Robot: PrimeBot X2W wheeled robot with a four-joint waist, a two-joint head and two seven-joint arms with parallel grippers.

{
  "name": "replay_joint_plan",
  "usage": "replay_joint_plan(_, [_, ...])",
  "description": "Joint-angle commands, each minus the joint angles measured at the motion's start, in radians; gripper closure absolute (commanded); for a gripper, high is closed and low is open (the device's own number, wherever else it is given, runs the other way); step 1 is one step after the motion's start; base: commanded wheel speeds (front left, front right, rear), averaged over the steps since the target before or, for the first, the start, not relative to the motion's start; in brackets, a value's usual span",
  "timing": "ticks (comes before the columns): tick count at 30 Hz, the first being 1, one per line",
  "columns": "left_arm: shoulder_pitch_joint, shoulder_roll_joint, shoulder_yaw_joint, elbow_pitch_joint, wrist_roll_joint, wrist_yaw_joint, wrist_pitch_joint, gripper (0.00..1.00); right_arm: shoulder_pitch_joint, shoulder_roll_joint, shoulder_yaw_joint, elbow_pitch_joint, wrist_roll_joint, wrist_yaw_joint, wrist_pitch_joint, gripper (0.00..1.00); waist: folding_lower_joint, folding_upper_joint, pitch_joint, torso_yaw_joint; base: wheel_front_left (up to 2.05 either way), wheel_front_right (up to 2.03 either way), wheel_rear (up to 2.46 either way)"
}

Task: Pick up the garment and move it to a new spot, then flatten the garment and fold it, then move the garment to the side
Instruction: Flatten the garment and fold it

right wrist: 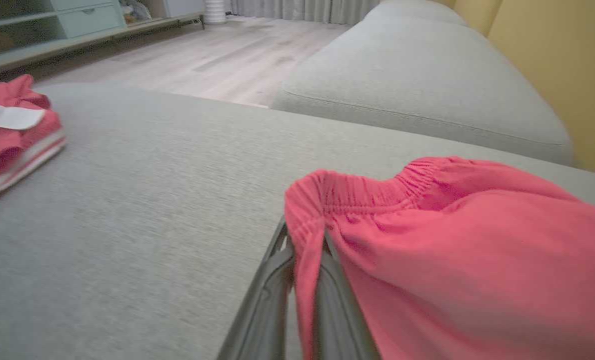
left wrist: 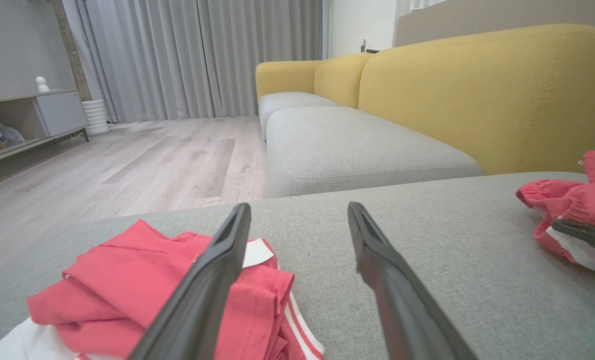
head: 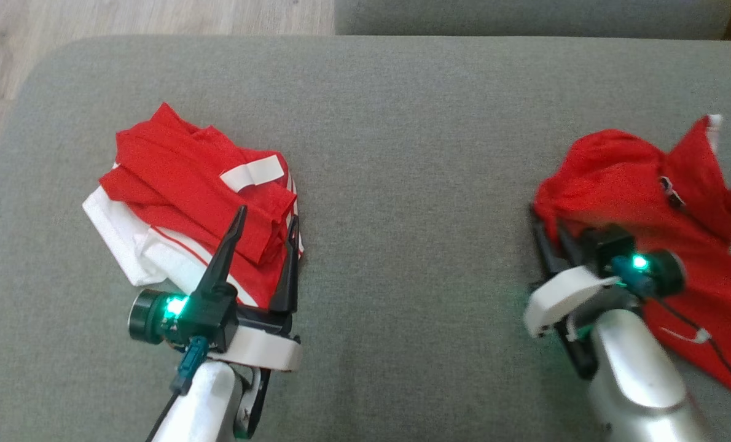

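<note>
Right claw [head: 545, 232] clamped on the waistband of the garment [head: 623, 178], crumpled at the sofa's [head: 414, 153] right. Left claw [head: 267, 216] wide open, empty, above a folded pile [head: 187, 178]. Advise lifting until trailing cloth clears before carrying toward the bare middle.

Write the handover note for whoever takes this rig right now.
Left gripper: open, holding nothing, fingers straddling the right edge of the folded red-and-white pile.
Right gripper: shut on the elastic waistband of the crumpled red garment at the grey cushion's right end.
Done: grasp made.
Left to do: move it to a new spot, flatten, fold, set aside.
</note>
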Motion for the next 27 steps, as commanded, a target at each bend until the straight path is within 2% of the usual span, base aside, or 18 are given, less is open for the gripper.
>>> replay_joint_plan(1, [-0.037, -0.001, 0.036, -0.026, 0.009, -0.003, -0.006, 0.00, -0.032, 0.001, 0.050, -0.026, 0.019, -0.001, -0.018, 1.00, -0.0001, 0.0000, -0.006, -0.004, 0.00, 0.00, 0.00])
replay_joint_plan(7, [-0.028, -0.003, 0.042, -0.021, 0.014, -0.008, -0.006, 0.00, -0.035, 0.001, 0.257, -0.055, 0.143, -0.001, -0.031, 1.00, -0.0001, 0.0000, -0.032, -0.012, 0.00, 0.00, 0.00])
replay_joint_plan(12, [-0.022, -0.005, 0.046, -0.021, 0.018, -0.010, -0.006, 0.00, -0.025, 0.001, 0.447, -0.121, 0.266, -0.001, 0.009, 1.00, -0.0001, 0.0000, -0.040, -0.013, 0.00, 0.00, 0.00])
replay_joint_plan(15, [-0.016, -0.005, 0.048, -0.026, 0.021, -0.012, -0.006, 0.00, -0.026, 0.001, 0.515, -0.155, 0.322, -0.001, 0.040, 1.00, -0.0001, 0.0000, -0.036, -0.011, 0.00, 0.00, 0.00])
replay_joint_plan(18, [-0.016, -0.005, 0.049, -0.028, 0.025, -0.015, -0.006, 0.00, -0.041, 0.001, 0.510, -0.153, 0.341, -0.001, 0.059, 1.00, -0.0001, 0.0000, -0.028, -0.004, 0.00, 0.00, 0.00])
replay_joint_plan(27, [-0.034, -0.011, 0.044, -0.033, 0.029, -0.021, -0.006, 0.00, -0.130, -0.013, 0.401, -0.012, 0.258, -0.001, 0.095, 1.00, -0.0001, 0.0000, 0.009, 0.025, 0.00, 0.00, 0.00])
